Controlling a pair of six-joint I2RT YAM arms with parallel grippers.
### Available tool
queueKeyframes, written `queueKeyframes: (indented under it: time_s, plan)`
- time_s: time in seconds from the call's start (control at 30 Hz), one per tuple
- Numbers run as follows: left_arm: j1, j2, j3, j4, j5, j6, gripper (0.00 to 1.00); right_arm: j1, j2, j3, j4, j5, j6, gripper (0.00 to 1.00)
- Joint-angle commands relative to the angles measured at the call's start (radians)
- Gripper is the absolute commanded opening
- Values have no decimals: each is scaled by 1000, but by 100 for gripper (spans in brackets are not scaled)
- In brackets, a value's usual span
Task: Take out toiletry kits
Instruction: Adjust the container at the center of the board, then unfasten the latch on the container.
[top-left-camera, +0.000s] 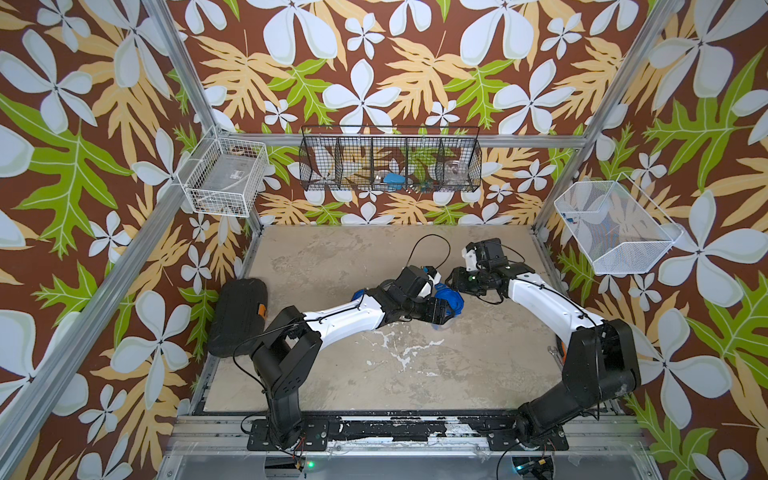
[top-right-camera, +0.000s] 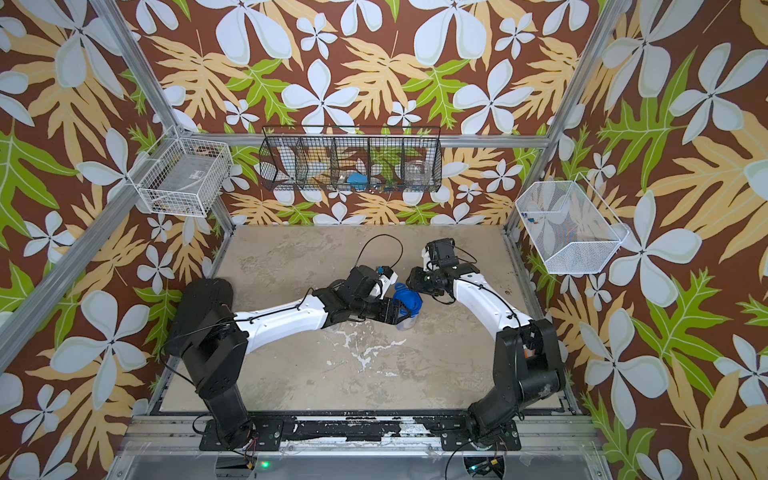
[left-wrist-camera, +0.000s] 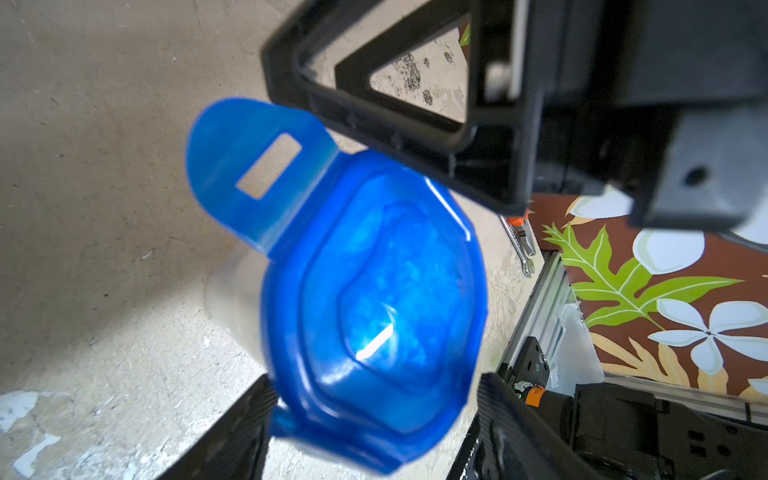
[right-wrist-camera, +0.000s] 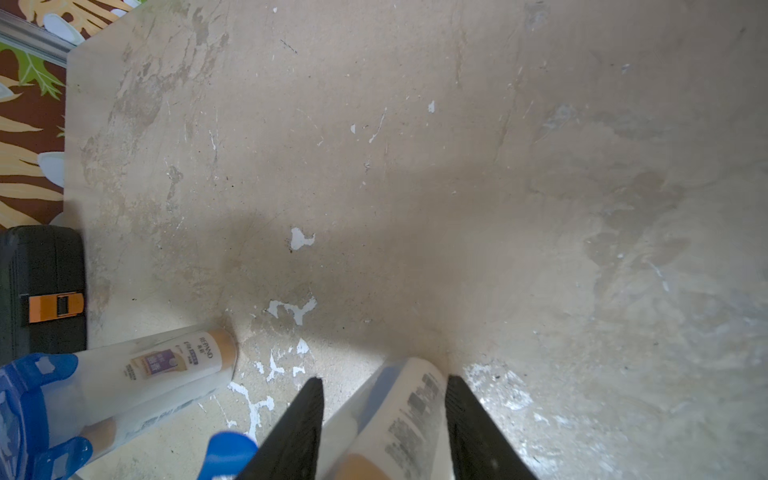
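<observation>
Left gripper (left-wrist-camera: 365, 436) clasps the clear jar (top-right-camera: 405, 323), blue lid (left-wrist-camera: 374, 291) on, toiletry kit (right-wrist-camera: 174, 361) inside. Right gripper (right-wrist-camera: 384, 379) straddles a white tube (right-wrist-camera: 407, 407) near the jar; grip unclear. Tubes likely light, slick: pinch mid-body.

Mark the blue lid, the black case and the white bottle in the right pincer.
blue lid (left-wrist-camera: 374, 299): left wrist view, its raised centre.
black case (top-left-camera: 237, 316): in a top view, its middle.
white bottle (right-wrist-camera: 407, 415): right wrist view, its barcode label.

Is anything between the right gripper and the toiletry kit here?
Yes. The toiletry kit is inside the clear jar, and the blue lid covers the jar's mouth, with one tab flipped up. The lid lies between the kit and the right gripper.
</observation>
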Motion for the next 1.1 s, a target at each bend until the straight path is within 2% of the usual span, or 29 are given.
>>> queueKeyframes:
  time_s: [0.0, 0.1, 0.23, 0.3, 0.37, 0.5, 0.67, 0.8, 1.07]
  plan:
    - [6, -50, 1, -3, -48, 6, 83, -26, -67, -2, 26, 40, 3, 50]
    - [13, -95, -2, -24, -69, -1, 94, -45, -164, -38, 125, 22, 22, 51]
    - [17, -102, -3, -32, -100, 4, 96, -46, -261, -153, 256, -34, 118, 48]
    - [21, -75, 9, -40, -110, 4, 95, -52, -322, -271, 374, -75, 233, 44]
    - [21, -48, 20, -36, -115, 10, 93, -54, -393, -425, 591, -142, 377, 43]
    - [21, 2, 46, -24, -122, 19, 93, -54, -487, -676, 964, -125, 643, 47]
    - [21, 36, 72, -13, -130, 25, 93, -58, -442, -779, 1146, -112, 800, 48]
    - [21, 53, 67, -25, -145, 36, 89, -64, -374, -874, 1346, -130, 948, 46]
    - [21, 50, 8, -32, -160, 38, 84, -63, -247, -947, 1593, -184, 1090, 41]
